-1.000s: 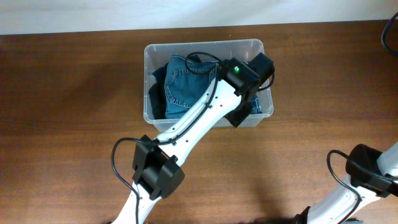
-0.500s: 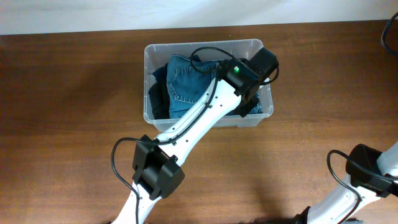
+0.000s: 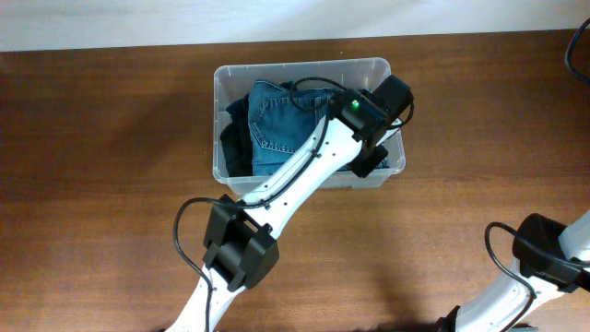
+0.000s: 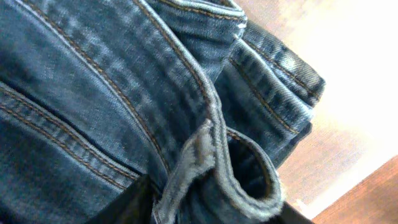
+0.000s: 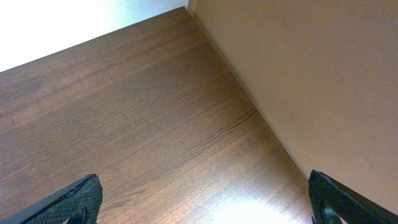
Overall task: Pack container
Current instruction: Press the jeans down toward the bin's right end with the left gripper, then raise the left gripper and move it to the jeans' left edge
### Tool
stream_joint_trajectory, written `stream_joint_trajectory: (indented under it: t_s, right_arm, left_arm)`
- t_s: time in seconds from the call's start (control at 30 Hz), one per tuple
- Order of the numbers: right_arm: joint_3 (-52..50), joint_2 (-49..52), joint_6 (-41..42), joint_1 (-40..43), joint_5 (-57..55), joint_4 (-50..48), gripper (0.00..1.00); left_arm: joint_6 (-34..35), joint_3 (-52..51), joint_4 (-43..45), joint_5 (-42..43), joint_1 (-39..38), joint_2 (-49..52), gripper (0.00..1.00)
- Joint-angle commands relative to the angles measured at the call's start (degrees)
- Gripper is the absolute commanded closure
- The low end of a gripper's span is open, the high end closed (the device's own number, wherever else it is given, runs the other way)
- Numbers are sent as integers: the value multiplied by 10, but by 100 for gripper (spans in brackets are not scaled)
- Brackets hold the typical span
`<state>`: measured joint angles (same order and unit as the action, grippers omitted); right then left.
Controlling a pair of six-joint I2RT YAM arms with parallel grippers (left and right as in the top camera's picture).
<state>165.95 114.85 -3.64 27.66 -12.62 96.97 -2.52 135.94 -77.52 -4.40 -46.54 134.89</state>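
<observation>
The left gripper [image 4: 206,209] is down inside the large rectangular clear plastic container [image 3: 304,65], at the container's right end near its front corner. In the left wrist view only the dark tips of its fingers [image 4: 124,204] show at the bottom edge, with a frayed fold of folded blue denim jeans [image 3: 277,129] bulging between them. Whether the jaws are pinching that fold or merely standing around it, I cannot tell. The stitched seams and waistband of the jeans fill about two-thirds of that view.

The white left arm [image 3: 304,175] slants from in front of the container up over its front rim, with a black cable looping above the denim. The jeans lie in the middle of the container, and a darker garment [image 3: 232,148] is tucked against the container's left wall.

The container sits on a brown wooden table [image 3: 111,184], near its far edge and roughly midway across.

The right gripper [image 5: 205,200] is well away from the container, to its right and about as far back, with its fingers spread wide and only bare tabletop between them.
</observation>
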Motion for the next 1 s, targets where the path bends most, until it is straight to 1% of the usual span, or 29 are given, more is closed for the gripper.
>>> stream_joint_trajectory:
  t_s: [0.0,0.07,0.17,0.27,0.33,0.37,0.4,0.43,0.47,0.6,0.77,0.97]
  right_arm:
    - [-1,0,1,1,-5,3,2]
    - [-1,0,1,1,-5,3,2]
    - [-1,0,1,1,-5,3,2]
    - [-1,0,1,1,-5,3,2]
    - [-1,0,1,1,-5,3,2]
    - [-1,0,1,1,-5,3,2]
    - [-1,0,1,1,-5,3,2]
    - [-1,0,1,1,-5,3,2]
    - [-1,0,1,1,-5,3,2]
    - [-1,0,1,1,-5,3,2]
    - [-1,0,1,1,-5,3,2]
    - [-1,0,1,1,-5,3,2]
  left_arm:
    - [-3,24,-19,21,-3,-3,45]
    - [-3,45,-28,21,-1,-10,38]
    - [-3,74,-39,21,8,-25,30]
    - [9,93,-53,21,17,-47,28]
    - [17,94,-62,21,21,-57,29]
    - [17,94,-67,20,21,-59,45]
    - [17,94,-75,18,21,-59,66]
    - [32,94,-88,16,21,-59,94]
    - [45,93,-99,16,22,-57,99]
    - [89,92,-129,16,29,-55,99]
    - [150,85,-141,17,46,-55,99]
    - [153,46,-143,19,63,-53,99]
